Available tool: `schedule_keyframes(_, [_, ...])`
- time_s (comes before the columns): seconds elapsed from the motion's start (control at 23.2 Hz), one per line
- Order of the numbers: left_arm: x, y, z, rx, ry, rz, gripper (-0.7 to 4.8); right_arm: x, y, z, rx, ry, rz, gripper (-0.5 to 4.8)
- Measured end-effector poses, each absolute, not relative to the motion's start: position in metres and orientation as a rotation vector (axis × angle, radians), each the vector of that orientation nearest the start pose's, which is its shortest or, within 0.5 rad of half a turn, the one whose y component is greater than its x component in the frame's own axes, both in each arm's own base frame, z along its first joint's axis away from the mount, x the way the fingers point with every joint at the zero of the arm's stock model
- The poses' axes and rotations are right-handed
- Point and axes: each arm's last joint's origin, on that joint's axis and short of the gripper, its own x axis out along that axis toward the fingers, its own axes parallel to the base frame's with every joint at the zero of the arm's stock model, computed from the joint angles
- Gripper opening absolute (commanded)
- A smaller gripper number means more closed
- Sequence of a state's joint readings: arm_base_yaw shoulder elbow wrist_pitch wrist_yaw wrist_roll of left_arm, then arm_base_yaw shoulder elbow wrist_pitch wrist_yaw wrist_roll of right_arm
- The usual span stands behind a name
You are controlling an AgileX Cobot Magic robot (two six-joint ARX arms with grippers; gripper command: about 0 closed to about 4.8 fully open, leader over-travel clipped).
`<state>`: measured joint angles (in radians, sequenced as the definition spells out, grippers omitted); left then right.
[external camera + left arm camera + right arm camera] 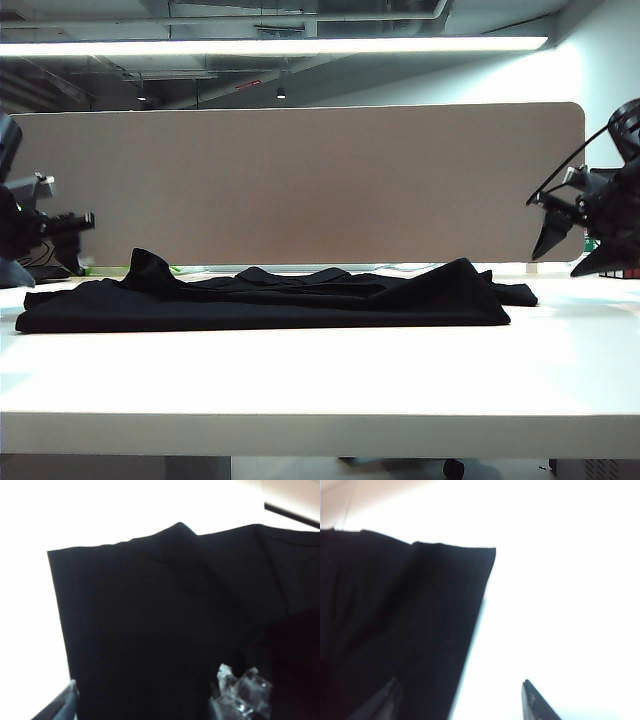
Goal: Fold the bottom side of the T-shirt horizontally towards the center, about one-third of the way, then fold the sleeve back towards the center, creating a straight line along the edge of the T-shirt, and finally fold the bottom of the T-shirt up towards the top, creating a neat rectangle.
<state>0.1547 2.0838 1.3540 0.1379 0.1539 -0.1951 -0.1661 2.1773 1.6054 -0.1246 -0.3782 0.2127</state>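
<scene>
Here the white table (320,380) carries the T-shirt (270,298), a long black band lying across it in front of the grey partition (300,180), already folded over itself, with ridges standing up near both ends. Beside the shirt's left end hangs the left gripper (70,232), off the cloth; in its wrist view its jaws stand apart with nothing between them, the shirt's square corner below. Beside the shirt's right end hangs the right gripper (570,245), also clear of the cloth, fingers (387,702) spread and empty over the other edge. The risk, as I judge it, lies in those ridges: a grab that catches only the top layer would drag the stacked fold apart, and uneven pulls from the two ends would leave a skewed line instead of a neat rectangle.
</scene>
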Motion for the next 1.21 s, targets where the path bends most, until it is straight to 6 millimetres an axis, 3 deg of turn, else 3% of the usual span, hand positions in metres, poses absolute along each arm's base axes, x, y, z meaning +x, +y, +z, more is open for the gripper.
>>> schedule_keyframes(0.13, [0.452, 0.068, 0.148, -0.240, 0.623, 0.063, 3.10, 0.480, -0.065, 0.163, 0.398, 0.724, 0.137, 3.28])
schedule_keyframes(0.3, [0.454, 0.071, 0.150, -0.158, 0.616, 0.092, 3.10, 0.481, -0.061, 0.161, 0.394, 0.723, 0.142, 3.24])
schedule_keyframes(0.6, [0.474, 0.089, 0.146, -0.236, 0.634, 0.093, 3.09, 0.485, -0.055, 0.153, 0.395, 0.712, 0.148, 3.23])
schedule_keyframes(0.73, [0.484, 0.087, 0.145, -0.264, 0.631, 0.044, 3.05, 0.491, -0.053, 0.148, 0.413, 0.693, 0.154, 3.10])
schedule_keyframes(0.86, [0.486, 0.085, 0.143, -0.314, 0.627, -0.007, 2.14, 0.494, -0.052, 0.143, 0.433, 0.677, 0.162, 2.50])
schedule_keyframes(0.9, [0.487, 0.082, 0.142, -0.323, 0.631, -0.030, 2.06, 0.495, -0.052, 0.142, 0.434, 0.673, 0.162, 2.50])
schedule_keyframes(1.21, [0.490, 0.067, 0.141, -0.346, 0.630, -0.124, 2.06, 0.496, -0.039, 0.141, 0.463, 0.674, 0.196, 2.51])
